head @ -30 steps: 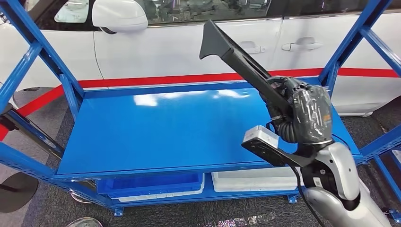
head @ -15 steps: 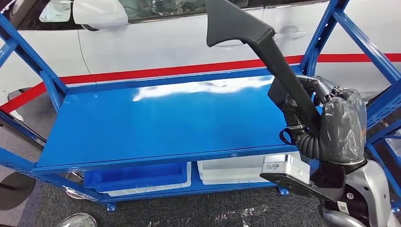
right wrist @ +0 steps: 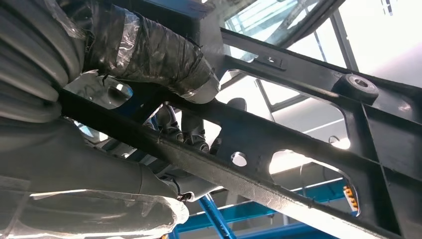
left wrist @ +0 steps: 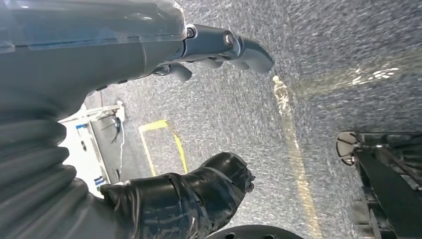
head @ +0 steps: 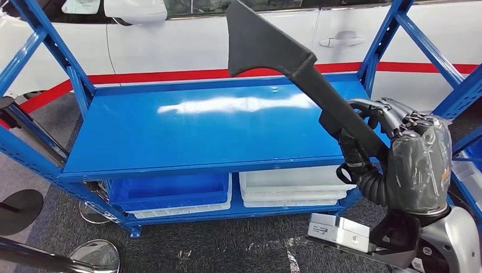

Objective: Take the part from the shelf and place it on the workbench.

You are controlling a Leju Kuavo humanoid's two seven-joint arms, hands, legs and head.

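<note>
The right hand point(head: 398, 153) is showing a grey back cover under clear film, dark fingers point(head: 378, 108) and a black ribbed wrist bellows point(head: 369, 185). At its 6 o'clock, a silver forearm shell is carrying a grey box, possibly the wrist camera point(head: 341, 230). The left hand point(left wrist: 164, 114) is appearing grey with a film-wrapped thumb point(left wrist: 209, 186).

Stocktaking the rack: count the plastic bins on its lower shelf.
At least 4: a blue bin on a white one on the left and stacked white bins on the right, side by side under the blue shelf. Others may sit hidden behind them.
</note>
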